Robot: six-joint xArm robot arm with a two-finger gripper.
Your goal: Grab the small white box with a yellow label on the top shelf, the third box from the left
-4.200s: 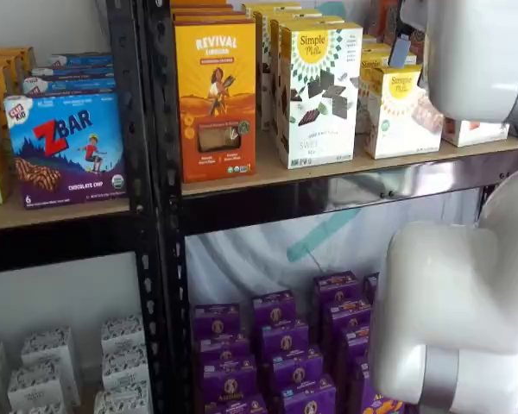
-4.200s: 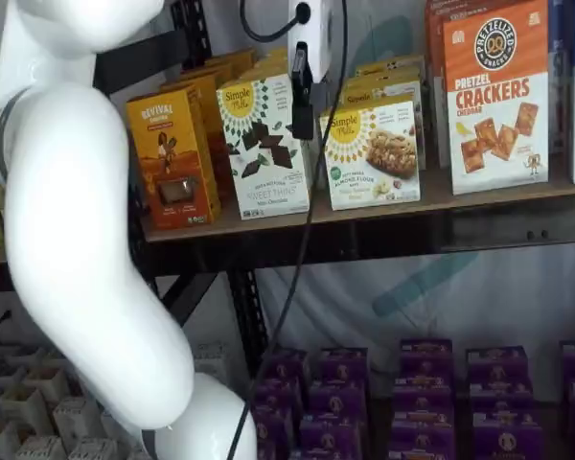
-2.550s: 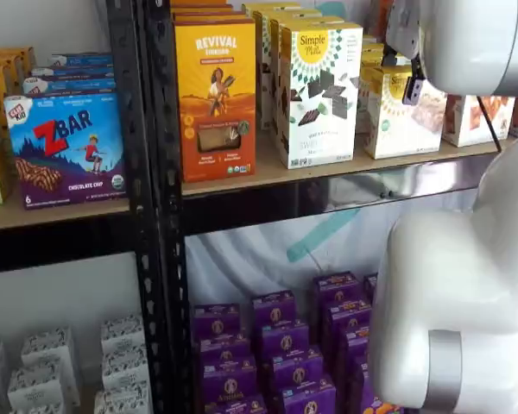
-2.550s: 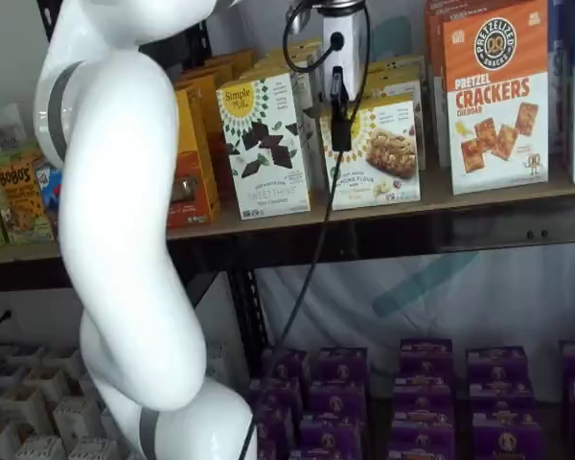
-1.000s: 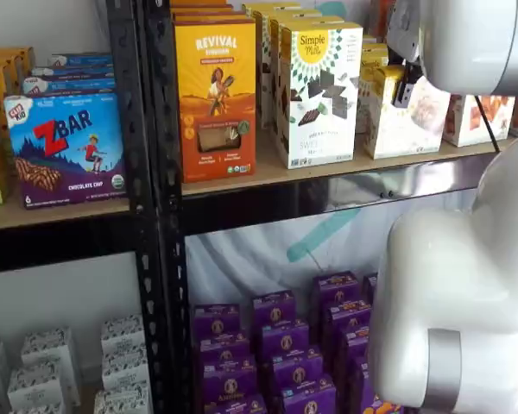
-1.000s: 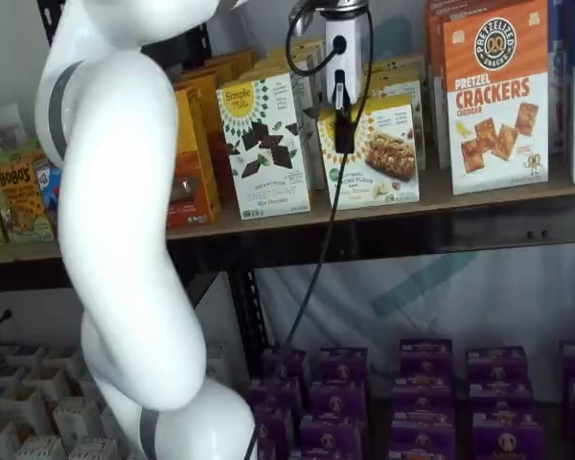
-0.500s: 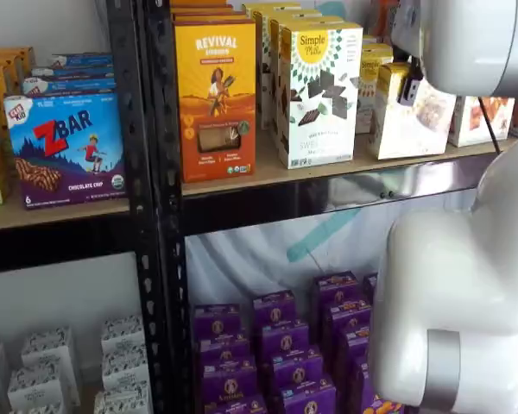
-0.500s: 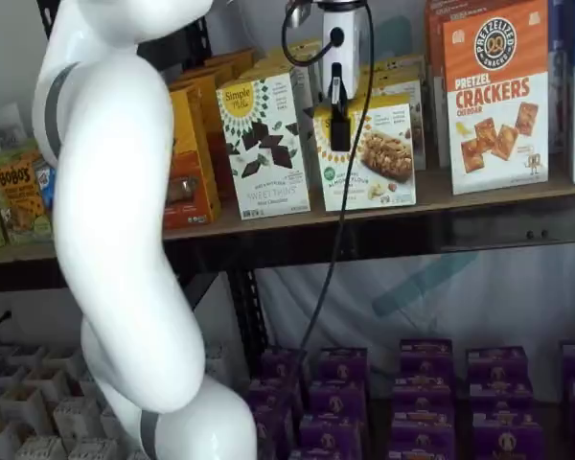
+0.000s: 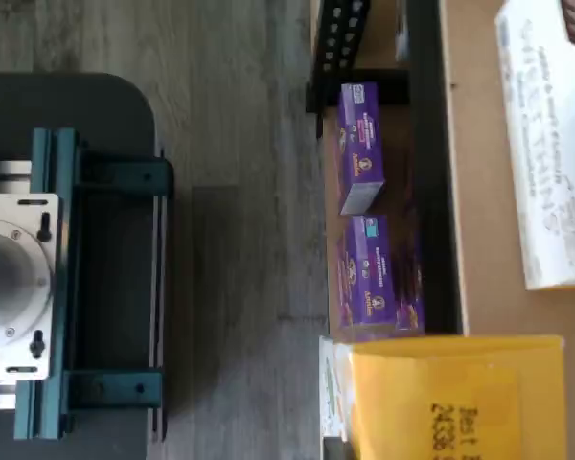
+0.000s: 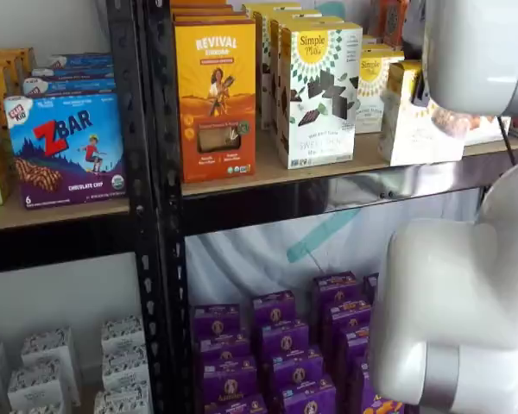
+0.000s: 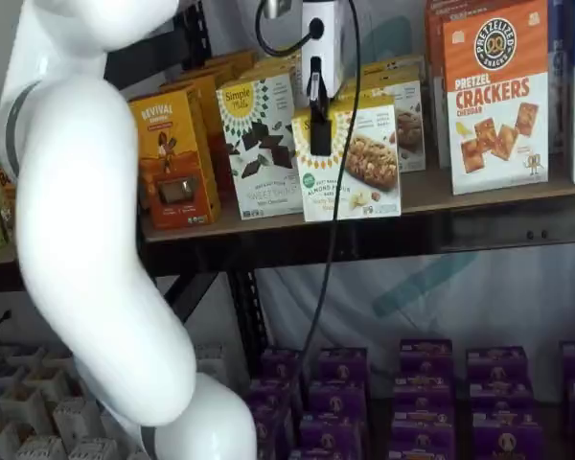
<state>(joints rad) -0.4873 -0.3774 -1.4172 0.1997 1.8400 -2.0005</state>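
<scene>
The small white box (image 11: pixel 355 168), with a yellow sunburst logo and a tan cookie picture, hangs in front of the top shelf (image 11: pixel 479 192), clear of the board. My gripper (image 11: pixel 322 129) is shut on it from above; one black finger crosses its front. In a shelf view the box (image 10: pixel 414 121) shows at the right, partly behind my white arm, in front of the shelf (image 10: pixel 268 177). In the wrist view its yellow top (image 9: pixel 455 398) shows close up.
A taller white Simple Mills box (image 11: pixel 264 144) and an orange Revival box (image 11: pixel 172 158) stand left of it. A matching small box (image 11: pixel 407 110) stays on the shelf behind. The orange crackers box (image 11: pixel 494 96) stands to the right. Purple boxes (image 11: pixel 412 393) fill the lower shelf.
The small white box has come forward off the shelf board and to the left with the gripper on it. A matching box behind it now shows.
</scene>
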